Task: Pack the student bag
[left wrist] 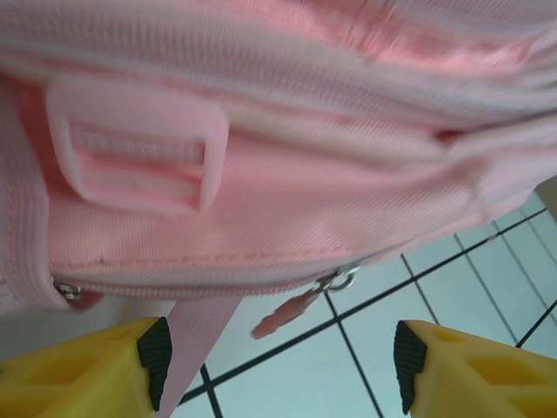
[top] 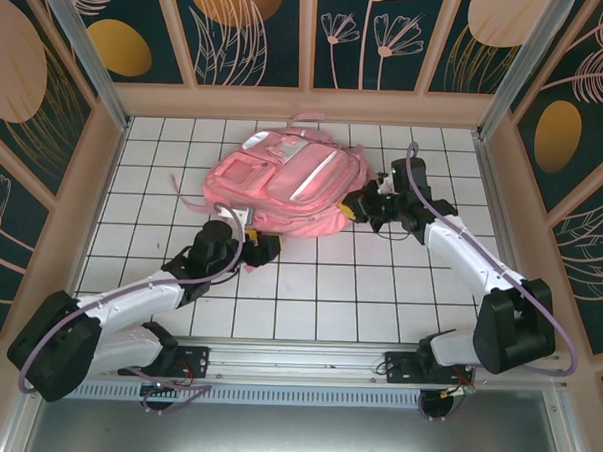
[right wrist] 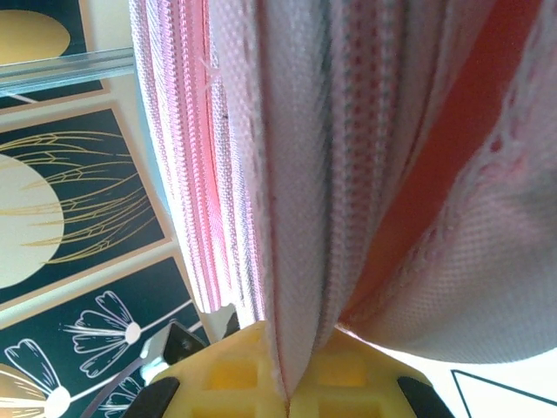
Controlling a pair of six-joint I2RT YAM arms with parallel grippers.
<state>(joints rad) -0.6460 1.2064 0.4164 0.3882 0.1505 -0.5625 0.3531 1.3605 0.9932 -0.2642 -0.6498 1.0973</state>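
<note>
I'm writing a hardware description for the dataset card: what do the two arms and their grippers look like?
The left arm and right arm have white links between bulky black joints. A thin lilac cable loops along each. The left gripper and right gripper have yellow moulded fingers with black pads.

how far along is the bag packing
Done: unclear, the bag lies on the table with its contents hidden. In hand: the right gripper is shut on a fold of bag fabric, and the left gripper is open just short of the zipper pull on the bag's near edge. Left: probably working that zipper; I can't tell whether it's closed.
</note>
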